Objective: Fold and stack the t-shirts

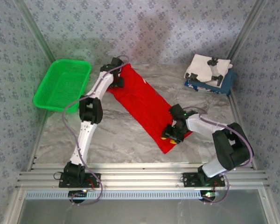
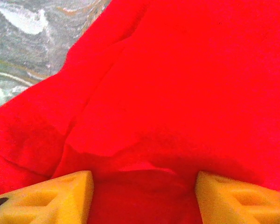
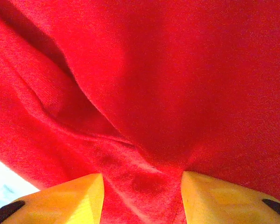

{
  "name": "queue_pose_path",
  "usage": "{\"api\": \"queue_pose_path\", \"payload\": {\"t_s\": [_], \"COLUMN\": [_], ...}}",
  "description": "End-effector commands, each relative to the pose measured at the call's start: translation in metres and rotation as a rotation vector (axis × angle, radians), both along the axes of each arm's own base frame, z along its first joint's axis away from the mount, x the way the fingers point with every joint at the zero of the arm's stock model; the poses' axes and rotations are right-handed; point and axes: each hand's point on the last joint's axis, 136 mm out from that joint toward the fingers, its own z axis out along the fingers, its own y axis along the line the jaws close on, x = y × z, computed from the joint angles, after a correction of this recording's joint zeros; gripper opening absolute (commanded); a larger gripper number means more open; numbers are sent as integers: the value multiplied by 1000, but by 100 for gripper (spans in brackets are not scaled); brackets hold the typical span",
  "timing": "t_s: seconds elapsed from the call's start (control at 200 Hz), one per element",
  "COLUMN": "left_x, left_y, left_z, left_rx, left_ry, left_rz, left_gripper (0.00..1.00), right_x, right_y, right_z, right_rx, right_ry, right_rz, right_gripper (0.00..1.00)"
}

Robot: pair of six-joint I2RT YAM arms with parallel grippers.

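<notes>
The bright red t-shirt (image 1: 140, 102) lies as a long folded strip running diagonally across the marble table. My left gripper (image 1: 117, 81) is down on its far left end. In the left wrist view that gripper (image 2: 144, 198) stands open, its yellow fingers (image 2: 60, 198) wide apart with flat red cloth (image 2: 177, 93) between them. At the strip's near right end sits my right gripper (image 1: 171, 134). It is part shut (image 3: 142, 198), with wrinkled red cloth (image 3: 154, 93) bunched between its yellow fingers (image 3: 219, 198). A folded white t-shirt (image 1: 204, 66) rests on a navy one (image 1: 227, 81) at the back right.
A green mesh basket (image 1: 60, 84) stands at the back left, at the table's edge. Patterned walls close in the back and both sides. Bare marble table (image 1: 121, 135) lies in front of the red strip, between the two arms.
</notes>
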Motion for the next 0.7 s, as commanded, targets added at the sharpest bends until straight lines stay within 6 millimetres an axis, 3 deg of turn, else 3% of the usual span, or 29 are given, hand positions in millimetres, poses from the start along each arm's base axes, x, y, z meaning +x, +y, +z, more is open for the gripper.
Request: {"api": "queue_pose_path", "payload": {"t_s": [0.0,0.19,0.335,0.54,0.695], "left_x": [-6,-1,8,25,34], "left_y": [-18,-40,-61,-84,-99], "left_z": [-29,-31,-20,-3,-7], "left_rx": [-63,-174,-307,-434,-542], "left_ry": [54,49,19,-57,-69], "left_rz": [-2,9,10,-2,28], "left_gripper": [61,63,65,67,67], "right_x": [-7,-15,-16,-14,-19], "right_y": [30,79,122,159,191], "right_z": [-3,-4,-1,-9,-9], "right_rx": [67,124,152,193,240], "right_ry": [39,61,61,106,125], "right_rz": [-40,-22,26,-14,-13], "right_gripper": [49,49,48,49,48]}}
